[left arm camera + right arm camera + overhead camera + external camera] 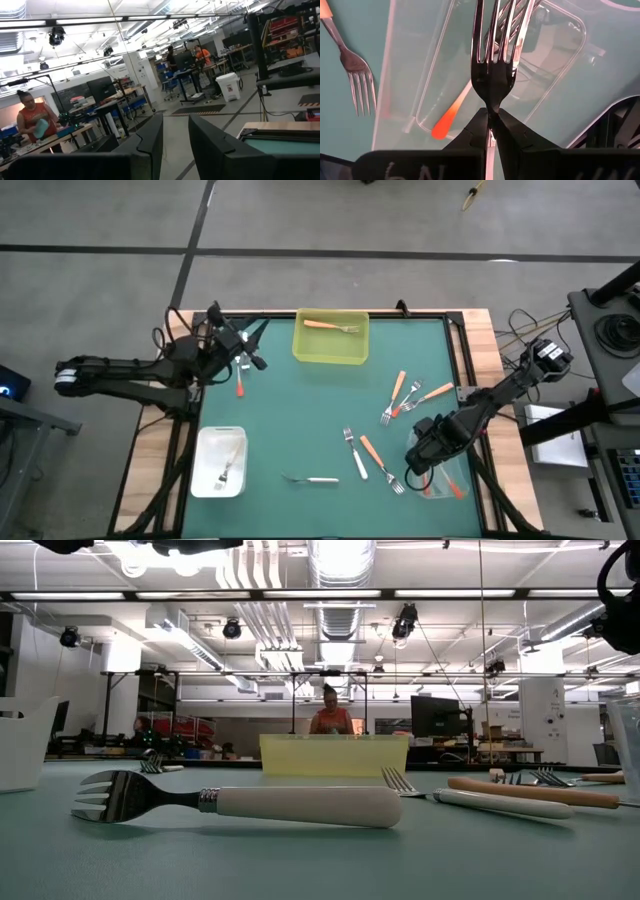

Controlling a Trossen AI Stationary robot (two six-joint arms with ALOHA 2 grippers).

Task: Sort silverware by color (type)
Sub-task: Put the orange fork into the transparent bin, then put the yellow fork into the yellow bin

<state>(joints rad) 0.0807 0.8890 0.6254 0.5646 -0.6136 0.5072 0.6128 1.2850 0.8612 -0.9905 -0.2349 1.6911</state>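
The fork [492, 55] pinched in the right gripper [491, 117] shows only its tines and neck; its handle is hidden between the fingers, so its colour cannot be told. In the clear bin [560, 55] beneath, the red-orange handled fork [451, 114] is half covered by the held tines. The left gripper's [250, 358] finger gap is too small overhead to judge.

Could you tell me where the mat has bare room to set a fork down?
The widest free patch lies mid-mat, between the yellow bin and the white-handled fork. The strip between the white bin and that fork is bare too. The right side is crowded with forks near the right tool.
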